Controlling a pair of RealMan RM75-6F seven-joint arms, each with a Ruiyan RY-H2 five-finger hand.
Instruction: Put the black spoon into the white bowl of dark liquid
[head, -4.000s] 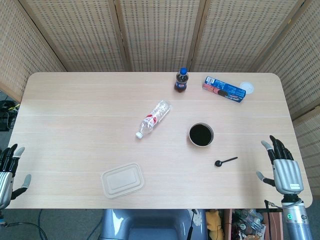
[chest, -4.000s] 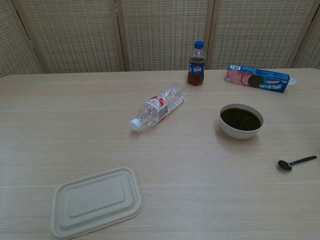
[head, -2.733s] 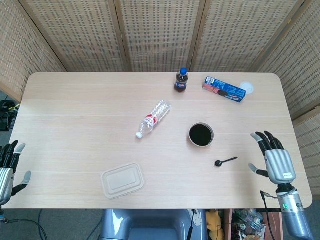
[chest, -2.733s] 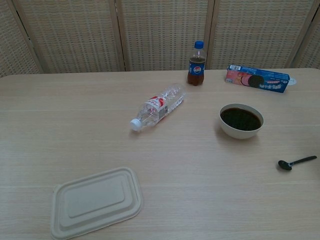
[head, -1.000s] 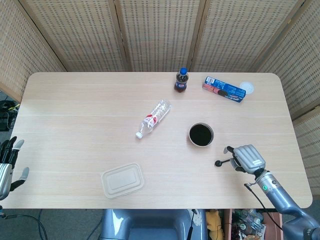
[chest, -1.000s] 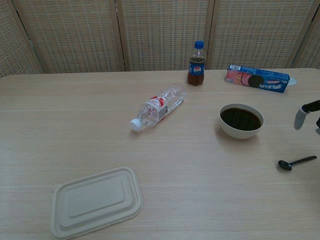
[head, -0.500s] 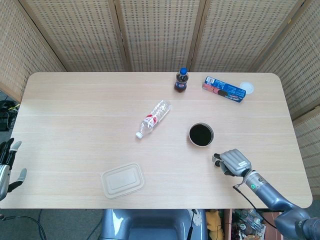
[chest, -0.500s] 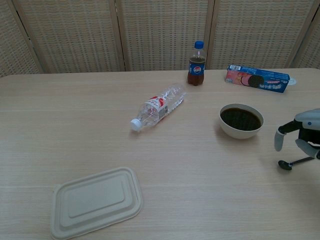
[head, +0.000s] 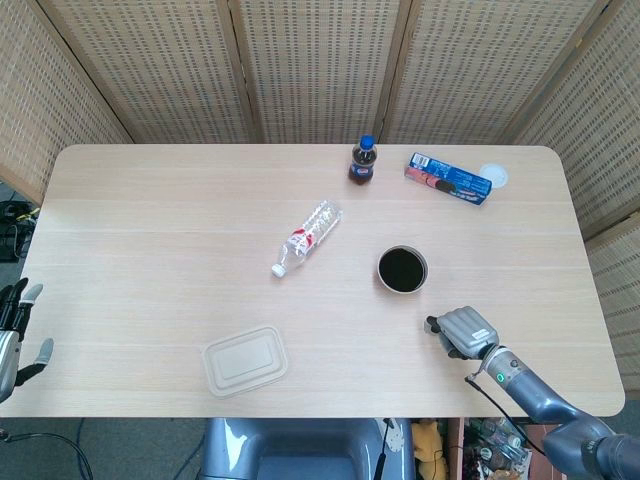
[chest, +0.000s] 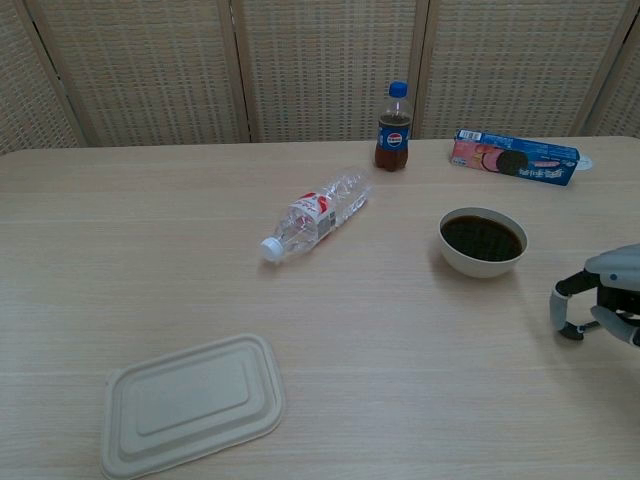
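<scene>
Black spoon partly hidden: the bowl end and part of the handle peeking out between the fingers on the tabletop under the right hand, just right of and nearer than the white bowl of dark liquid. In the head view, covered entirely.

Right hand set down over the spoon, palm downward, fingers curled toward the wood around it. Cannot tell whether closed on the handle yet or merely caging it; contact hidden by the hand itself.

Step in hand, by the look of it: securing the grasp. Best done by pinching the thin handle firmly before any lift, keeping the fingertips low against the wood so the flat handle does not skid away. Then a straight lift, a short carry left and away to the bowl, and a gentle lowering of the spoon end first to avoid splashing or nudging the rim.

Left hand at the far left edge, off the tabletop, fingers spread, holding nothing.
</scene>
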